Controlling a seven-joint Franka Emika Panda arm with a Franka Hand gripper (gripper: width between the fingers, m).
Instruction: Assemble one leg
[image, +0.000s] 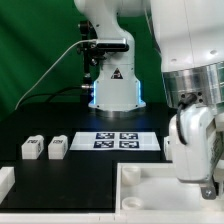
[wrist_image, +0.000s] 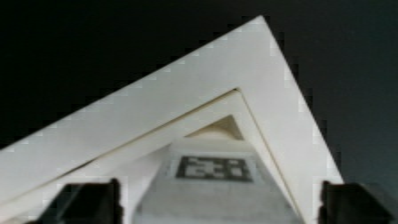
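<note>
Two small white legs (image: 33, 148) (image: 57, 148) with marker tags stand side by side on the black table at the exterior view's left, far from my gripper. My gripper (image: 203, 186) hangs at the exterior view's right over the large white rimmed tray (image: 140, 190). In the wrist view my gripper (wrist_image: 214, 206) is open, with its black fingers (wrist_image: 86, 202) wide apart. A corner of the tray (wrist_image: 214, 80) and a white leg with a marker tag (wrist_image: 215, 168) lie below them. Nothing is held. One leg shows in the wrist view.
The marker board (image: 121, 140) lies flat at mid-table in front of the robot base (image: 113, 85). A white piece (image: 5, 182) shows at the lower left edge. My arm hides the table's right side.
</note>
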